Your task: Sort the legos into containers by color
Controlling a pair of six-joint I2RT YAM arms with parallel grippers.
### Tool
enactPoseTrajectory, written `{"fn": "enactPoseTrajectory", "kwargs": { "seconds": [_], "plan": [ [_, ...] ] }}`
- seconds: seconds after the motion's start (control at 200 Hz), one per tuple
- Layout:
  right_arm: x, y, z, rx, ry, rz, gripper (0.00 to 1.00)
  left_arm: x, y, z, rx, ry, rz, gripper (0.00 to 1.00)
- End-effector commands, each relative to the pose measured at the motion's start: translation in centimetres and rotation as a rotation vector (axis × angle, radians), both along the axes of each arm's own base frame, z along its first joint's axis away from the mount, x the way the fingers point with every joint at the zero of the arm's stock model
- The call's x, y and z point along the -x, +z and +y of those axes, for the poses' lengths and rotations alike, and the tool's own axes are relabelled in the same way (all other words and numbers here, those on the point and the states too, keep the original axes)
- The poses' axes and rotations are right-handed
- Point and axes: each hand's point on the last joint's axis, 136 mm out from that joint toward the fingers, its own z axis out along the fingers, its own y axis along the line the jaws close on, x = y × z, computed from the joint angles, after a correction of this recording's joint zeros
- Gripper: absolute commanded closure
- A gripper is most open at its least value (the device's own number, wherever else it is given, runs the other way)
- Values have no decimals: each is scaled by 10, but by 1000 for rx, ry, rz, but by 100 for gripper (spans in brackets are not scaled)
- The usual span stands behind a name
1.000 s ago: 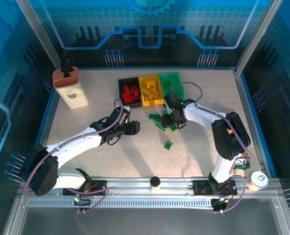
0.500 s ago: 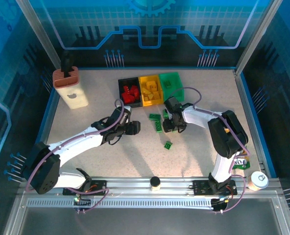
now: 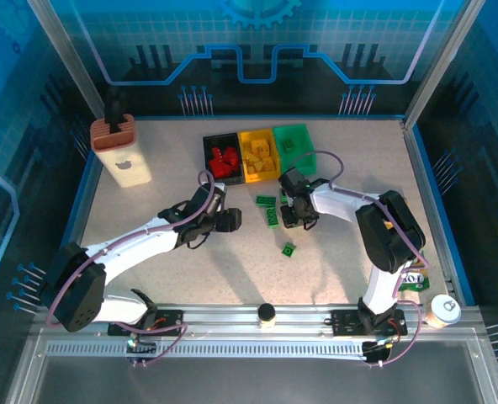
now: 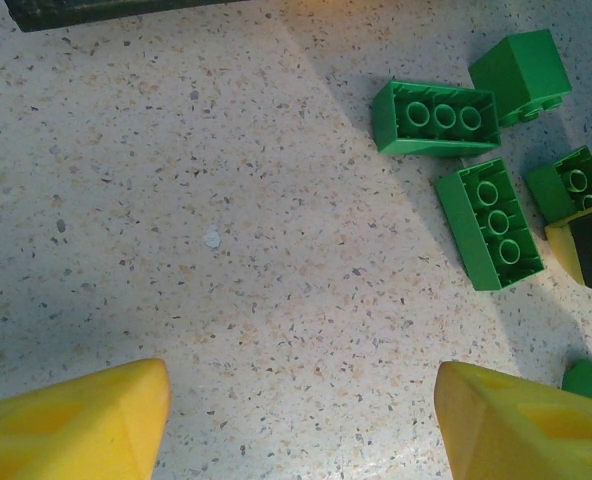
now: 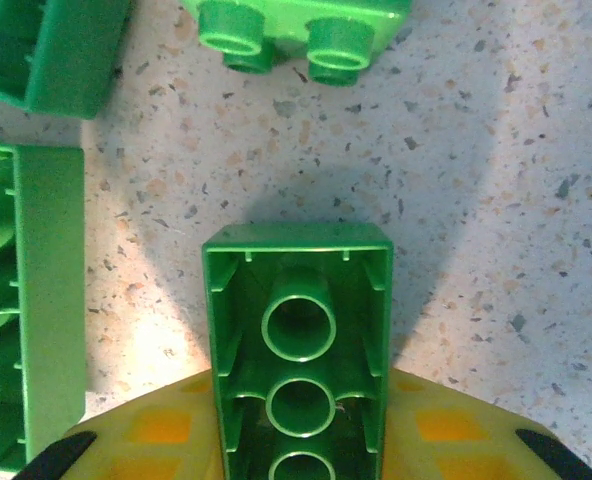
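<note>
The right gripper (image 3: 293, 215) has come down and slightly to the front in the last second. It clamps a green lego (image 5: 296, 330), hollow underside up, low among loose green legos (image 4: 435, 117). The left gripper (image 3: 230, 220) hovers beside them, fingers spread. Beyond stands the green bin (image 3: 292, 130).

Glossy green plastic legos (image 5: 298, 340) on a matt speckled stone-look table (image 4: 226, 300); smooth yellow plastic fingers (image 4: 76, 420).
</note>
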Motion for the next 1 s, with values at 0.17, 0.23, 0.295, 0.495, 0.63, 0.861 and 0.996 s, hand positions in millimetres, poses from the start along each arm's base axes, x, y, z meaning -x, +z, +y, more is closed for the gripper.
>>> {"fn": "enactPoseTrajectory", "kwargs": {
  "seconds": [0.17,0.23,0.295,0.495,0.63,0.861,0.996],
  "plan": [
    [-20,52,3,7,19,-113,75,1,2,-10,30,-37,-11,29],
    [-30,62,2,4,17,-133,75,1,2,-10,27,-37,-11,29],
    [-43,72,-1,-2,9,-150,75,2,1,-10,21,-41,-7,29],
    [-88,103,-9,-31,-25,-204,76,11,-6,-12,2,-56,6,29],
    [-119,116,-15,-36,-43,-226,76,17,-12,-16,-4,-71,16,29],
    [-176,120,-30,-40,-107,-236,76,27,-20,-20,-13,-82,29,29],
    [-204,111,-26,-33,-112,-225,74,29,-22,-24,-11,-88,35,29]
  ]
}}
